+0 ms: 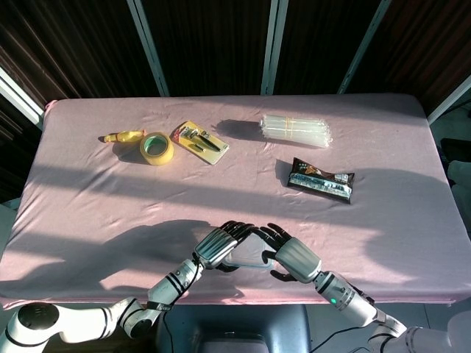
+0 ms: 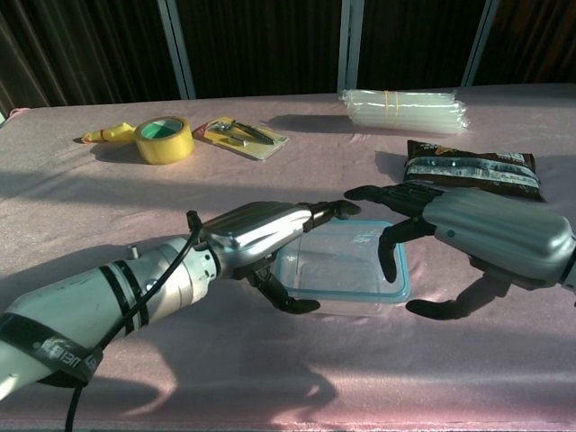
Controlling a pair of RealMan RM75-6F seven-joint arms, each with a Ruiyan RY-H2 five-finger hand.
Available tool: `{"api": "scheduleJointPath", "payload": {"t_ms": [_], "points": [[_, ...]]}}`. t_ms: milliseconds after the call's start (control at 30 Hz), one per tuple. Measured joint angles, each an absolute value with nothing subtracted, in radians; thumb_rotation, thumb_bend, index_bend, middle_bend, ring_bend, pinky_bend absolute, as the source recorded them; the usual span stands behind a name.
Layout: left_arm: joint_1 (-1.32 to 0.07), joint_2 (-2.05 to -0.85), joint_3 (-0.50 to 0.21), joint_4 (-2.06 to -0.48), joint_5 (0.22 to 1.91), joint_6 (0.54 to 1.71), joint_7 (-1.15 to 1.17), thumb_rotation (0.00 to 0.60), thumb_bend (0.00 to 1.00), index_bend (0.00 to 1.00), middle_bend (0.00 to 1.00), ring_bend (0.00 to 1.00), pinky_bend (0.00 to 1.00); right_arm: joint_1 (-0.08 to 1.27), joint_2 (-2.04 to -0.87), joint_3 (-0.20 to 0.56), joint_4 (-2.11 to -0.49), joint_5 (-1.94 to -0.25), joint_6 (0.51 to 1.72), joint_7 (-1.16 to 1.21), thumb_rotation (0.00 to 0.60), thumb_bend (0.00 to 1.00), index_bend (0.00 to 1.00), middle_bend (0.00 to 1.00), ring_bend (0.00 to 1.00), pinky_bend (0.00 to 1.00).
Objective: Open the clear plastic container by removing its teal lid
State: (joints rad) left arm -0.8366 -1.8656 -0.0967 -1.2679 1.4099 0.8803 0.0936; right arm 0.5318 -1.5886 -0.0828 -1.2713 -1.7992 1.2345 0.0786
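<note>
Pink cloth covers the whole table, dark panels with pale metal struts behind it, and sunlight falls across in bands. At the near edge the left hand comes in from the left, its silver back gleaming, dark fingers stretched over the clear plastic container and a lower finger curled under at the container's near left corner. The right hand arches over the container's right side, fingers spread and bent downward, one dark fingertip reaching down toward the rim; whether it actually touches I cannot tell. Fingertips of both hands nearly meet above the far edge of the box. Neither hand is plainly clamped on anything, both fingers apart around the container. The container itself is a shallow rounded rectangle, glossy and see-through, and the teal lid shows as a thin coloured rim, seated on top. From the head view the box peeks out between the two hands. Moving outward: a dark glossy snack packet lies well beyond the right hand, a bundle of clear plastic tubes further back, and off to the far left a yellow tape roll, a carded tool pack and a small yellow toy.
</note>
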Motion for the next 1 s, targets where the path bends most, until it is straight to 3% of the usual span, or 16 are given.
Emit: {"api": "scheduleJointPath", "payload": {"t_ms": [1000], "points": [[-0.830,-1.860,-0.077,-1.279,1.436,0.891,0.083,0.600,0.26,0.00,0.27,0.22,0.29,0.554,-1.586,-0.058,-1.310,-1.765,1.224,0.035,0.600,0.39,0.65,0.10,0.00,0.00]]}}
